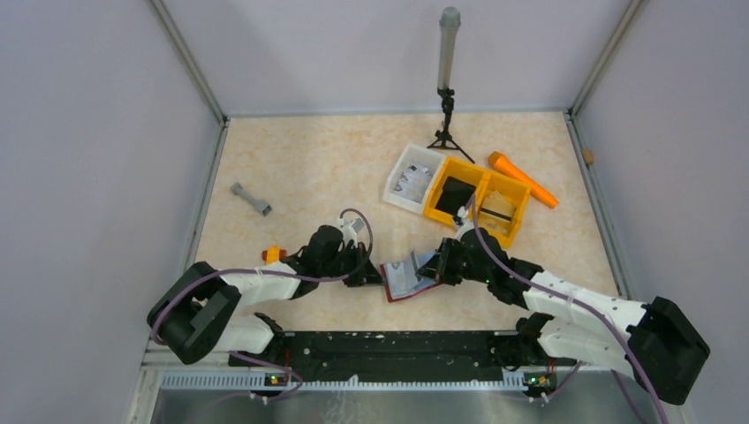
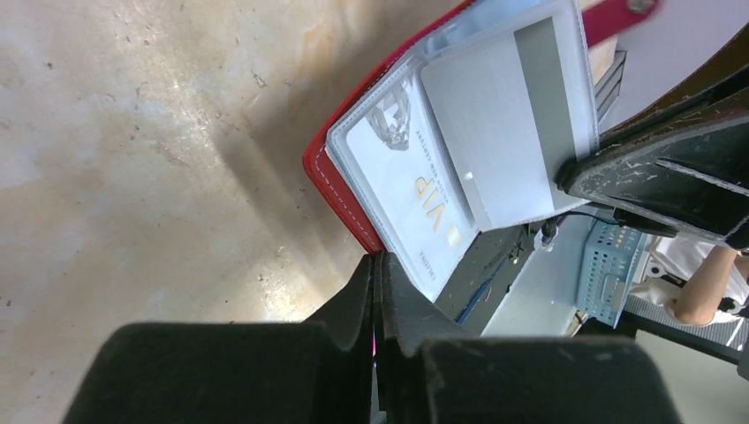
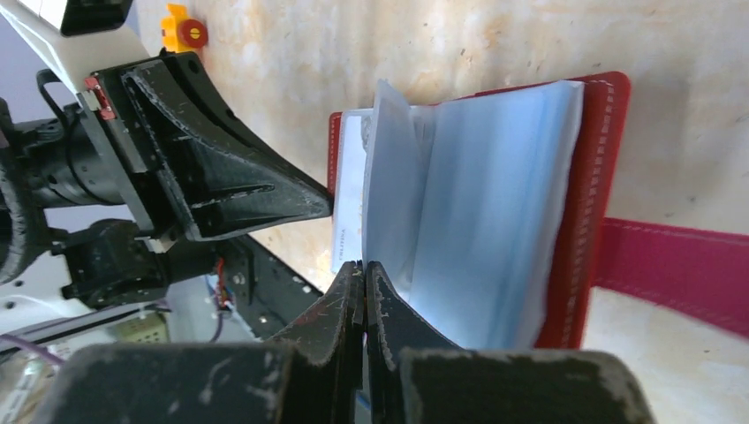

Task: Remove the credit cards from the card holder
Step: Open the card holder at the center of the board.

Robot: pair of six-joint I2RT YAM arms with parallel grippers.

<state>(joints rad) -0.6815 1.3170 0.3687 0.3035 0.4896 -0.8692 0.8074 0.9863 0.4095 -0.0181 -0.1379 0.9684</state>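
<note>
The dark red card holder [image 1: 404,281] lies open between my two grippers, its clear sleeves fanned out. In the left wrist view the red cover [image 2: 340,190] frames a white credit card marked VIP [image 2: 415,194] and a grey card [image 2: 495,132], both inside sleeves. The left gripper [image 1: 378,277] [image 2: 378,258] is shut on the cover's edge. My right gripper [image 1: 433,268] [image 3: 364,265] is shut on the edge of a clear sleeve; whether a card sits in that pinch is hidden. The cover [image 3: 587,203] and its snap tab [image 3: 680,261] lie to the right.
A yellow-orange divided bin [image 1: 521,190] and a white tray [image 1: 395,181] stand behind the card holder. An orange tool [image 1: 521,179] lies to their right and a small tripod [image 1: 448,132] stands at the back. A grey piece [image 1: 251,199] and a small orange block [image 1: 272,254] lie on the left.
</note>
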